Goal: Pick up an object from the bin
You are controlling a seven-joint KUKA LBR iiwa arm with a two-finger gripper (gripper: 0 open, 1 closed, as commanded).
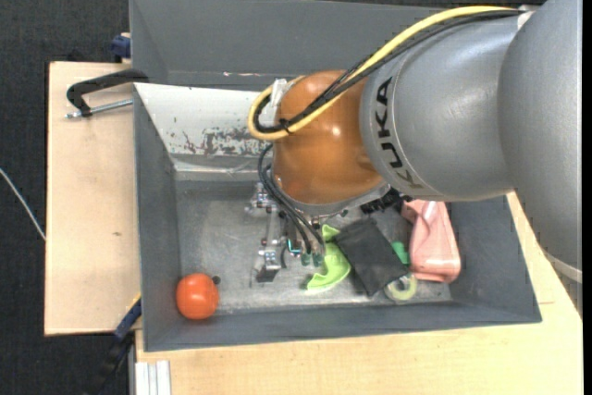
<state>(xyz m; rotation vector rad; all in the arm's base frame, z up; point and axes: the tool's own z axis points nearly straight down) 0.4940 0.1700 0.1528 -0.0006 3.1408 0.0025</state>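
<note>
The grey bin [150,199] has tall sloping walls and a flat floor. In the near left corner of the floor lies a small orange ball [196,296]. It is all by itself, well apart from the other things.

Next comes a bare patch of grey floor. The jaws hang down over this patch, near the middle of the bin, with their tip low by the floor. They look thin and dark from here, and I cannot tell if they are open or closed. The ball is off to their left, closer to the front wall.

Just beside the jaws, on the right, lies a bright green curved piece [330,273]. It is the thing nearest to them. It touches a flat black block [372,260], which lies tilted beside it. At the block's near corner sits a small pale ring [402,290], close to the front wall. Furthest right lies a pink thing [433,240], long and soft in shape, right beside the block.

Above all this is the big grey arm [462,106], coming in from the right. It has a round orange cover [319,143] on its wrist. A yellow cable [416,28] runs along the top of the arm and loops by the cover.
</note>
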